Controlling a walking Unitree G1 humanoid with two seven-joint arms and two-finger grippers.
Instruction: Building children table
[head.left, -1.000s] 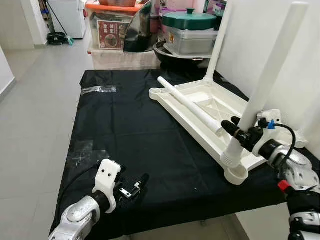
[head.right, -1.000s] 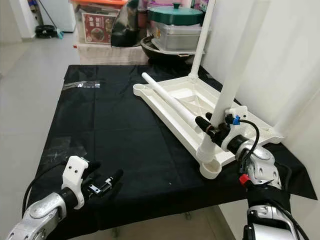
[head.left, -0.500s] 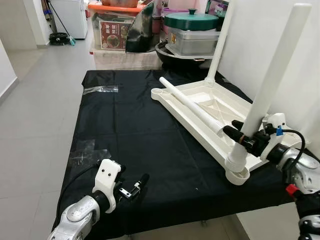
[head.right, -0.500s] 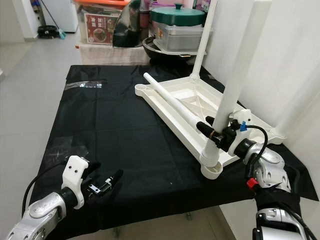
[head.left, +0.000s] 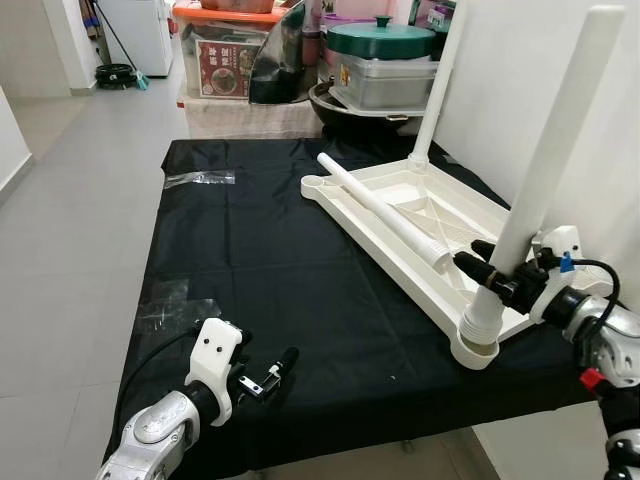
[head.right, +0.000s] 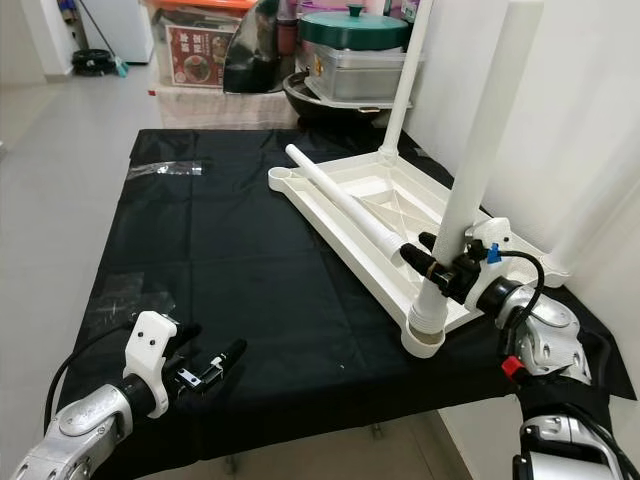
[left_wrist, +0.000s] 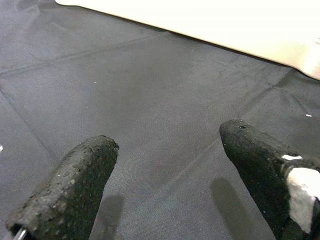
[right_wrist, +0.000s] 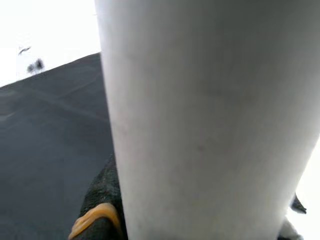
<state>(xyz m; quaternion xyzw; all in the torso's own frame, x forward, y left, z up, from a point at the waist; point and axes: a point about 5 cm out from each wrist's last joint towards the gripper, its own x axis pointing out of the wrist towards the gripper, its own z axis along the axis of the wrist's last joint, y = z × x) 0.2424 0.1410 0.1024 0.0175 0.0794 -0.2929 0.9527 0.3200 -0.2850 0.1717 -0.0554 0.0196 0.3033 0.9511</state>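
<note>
At the right of the frame the right claw (head.left: 483, 268) is clamped on the white leg (head.left: 545, 170), which stands tilted in the near corner socket of the upturned white tabletop (head.left: 420, 205); its two fingertips stick out past the tube. The tabletop lies on the black-clothed surface (head.left: 270, 270), its far right edge partly hidden behind the right claw, with a loose leg (head.left: 385, 212) lying across it and another leg (head.left: 436, 90) upright at the back corner, top out of frame. At lower left the left claw (head.left: 268, 375) hangs over the cloth, fingers apart and holding nothing.
</note>
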